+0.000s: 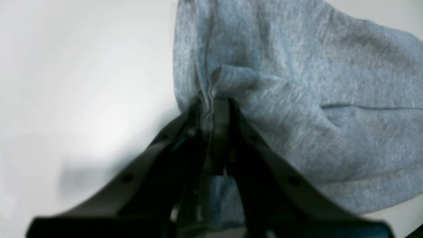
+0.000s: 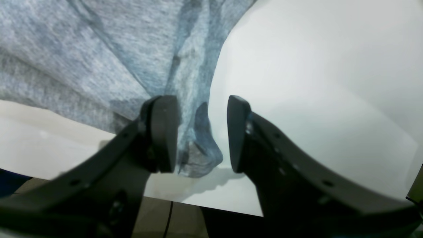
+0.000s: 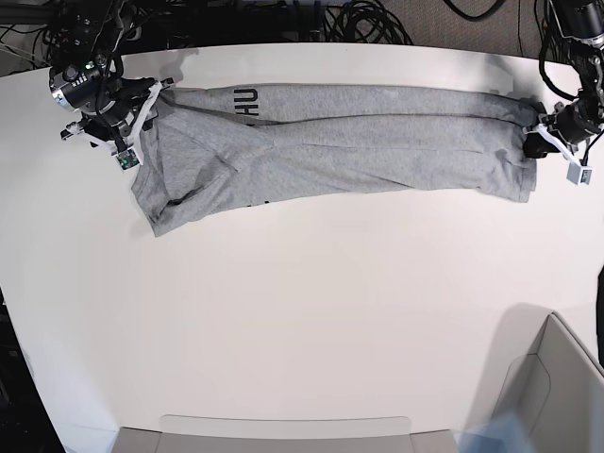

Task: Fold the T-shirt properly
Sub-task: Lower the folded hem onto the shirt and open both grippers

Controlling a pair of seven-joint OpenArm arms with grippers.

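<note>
the t-shirt [image 3: 330,142] lies long across the far side of the desk [image 3: 302,311], stretched between both arms. the left gripper [image 1: 211,109] pinches one end. the right gripper [image 2: 201,132] is partly open above the other end.

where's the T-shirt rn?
Base view: T-shirt stretched along the table's far edge, between the right pincer and the left pincer.

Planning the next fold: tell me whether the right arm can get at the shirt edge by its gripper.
Probably yes. The right gripper stands open above a bunched edge of the T-shirt, and nothing blocks it.
</note>
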